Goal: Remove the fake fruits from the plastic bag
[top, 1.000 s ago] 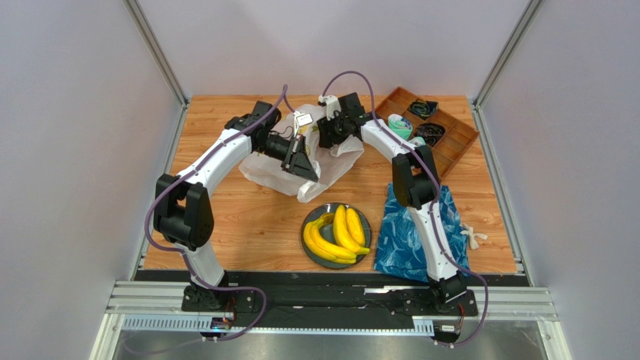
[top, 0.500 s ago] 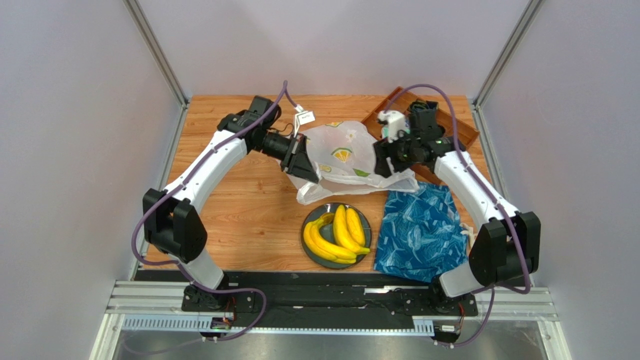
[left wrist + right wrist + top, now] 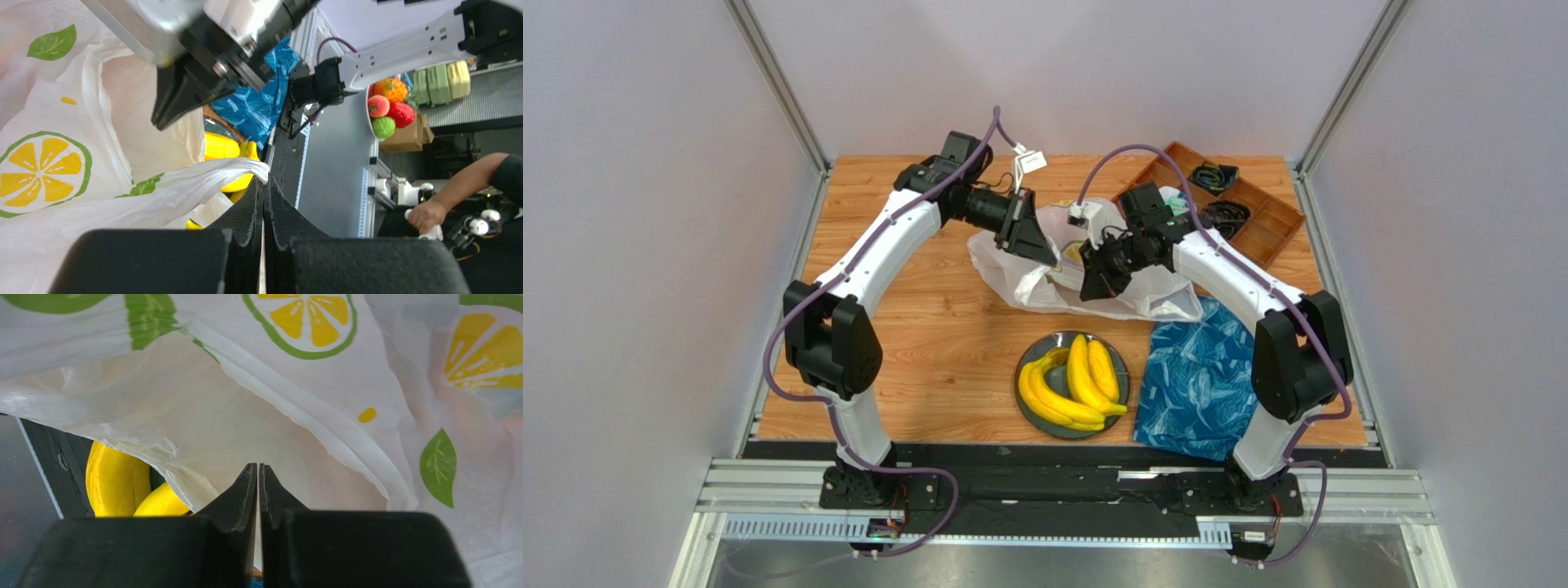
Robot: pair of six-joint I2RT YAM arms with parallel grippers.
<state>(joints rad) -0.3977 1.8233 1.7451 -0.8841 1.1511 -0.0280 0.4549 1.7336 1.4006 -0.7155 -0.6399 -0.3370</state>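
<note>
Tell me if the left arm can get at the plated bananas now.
Probably not yet: the left gripper is shut on the bag and must let go first; the bananas lie uncovered.

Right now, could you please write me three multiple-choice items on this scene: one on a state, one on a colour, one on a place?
1. The left gripper is:
A. wide open
B. shut on the bag
C. out of view

2. The cloth is:
A. blue
B. red
C. green

3. The bananas lie:
A. on the cloth
B. in the left gripper
C. on the plate

Answers:
1 B, since it pinches a fold of the white plastic.
2 A, as the top view shows blue with pale veins.
3 C, since they rest on the dark plate beside the cloth.
</note>
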